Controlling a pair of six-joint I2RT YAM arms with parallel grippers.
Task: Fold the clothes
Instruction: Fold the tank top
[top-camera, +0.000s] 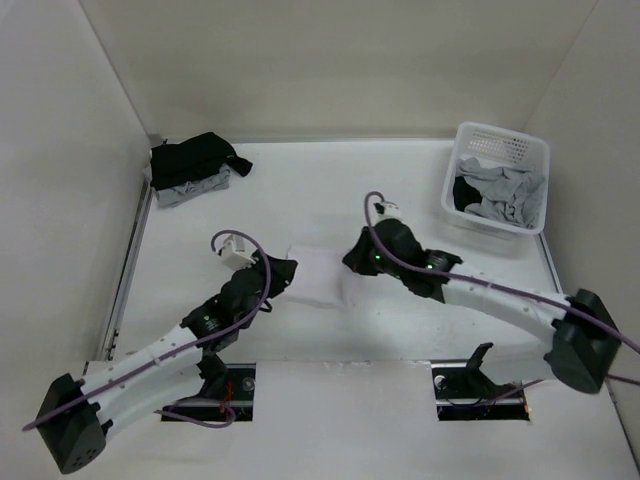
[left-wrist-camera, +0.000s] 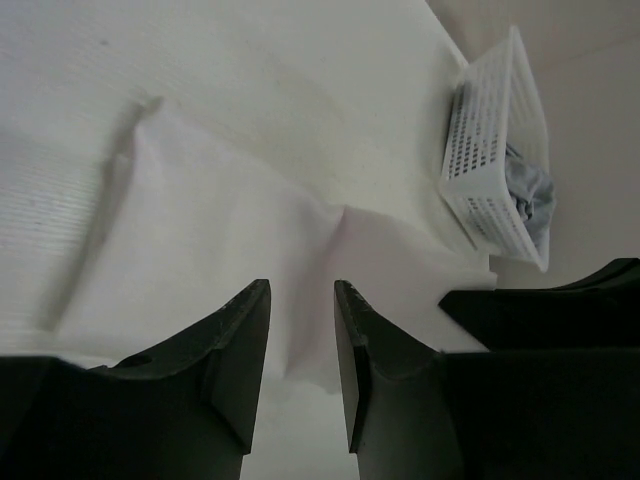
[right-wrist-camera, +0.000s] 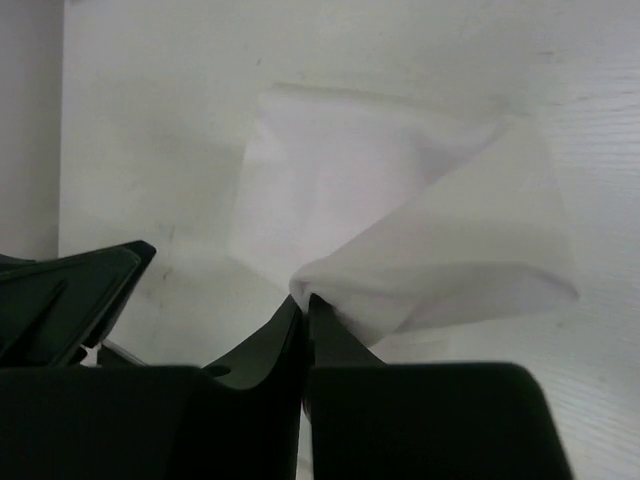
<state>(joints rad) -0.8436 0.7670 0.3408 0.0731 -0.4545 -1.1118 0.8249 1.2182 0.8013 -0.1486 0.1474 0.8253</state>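
A thin white tank top (top-camera: 318, 277), partly folded, lies mid-table between my two grippers. In the left wrist view it spreads out as a creased sheet (left-wrist-camera: 220, 230). My left gripper (top-camera: 285, 272) is at its left edge, open (left-wrist-camera: 300, 290), with cloth lying below the gap and nothing pinched. My right gripper (top-camera: 352, 262) is at the top's right edge. Its jaws are shut (right-wrist-camera: 305, 298) on a bunched fold of the white top (right-wrist-camera: 400, 220), which is lifted off the table there.
A white lattice basket (top-camera: 497, 150) with grey clothes (top-camera: 500, 195) in it stands at the back right, also seen in the left wrist view (left-wrist-camera: 490, 170). A pile of black and grey clothes (top-camera: 195, 165) lies at the back left. White walls enclose the table.
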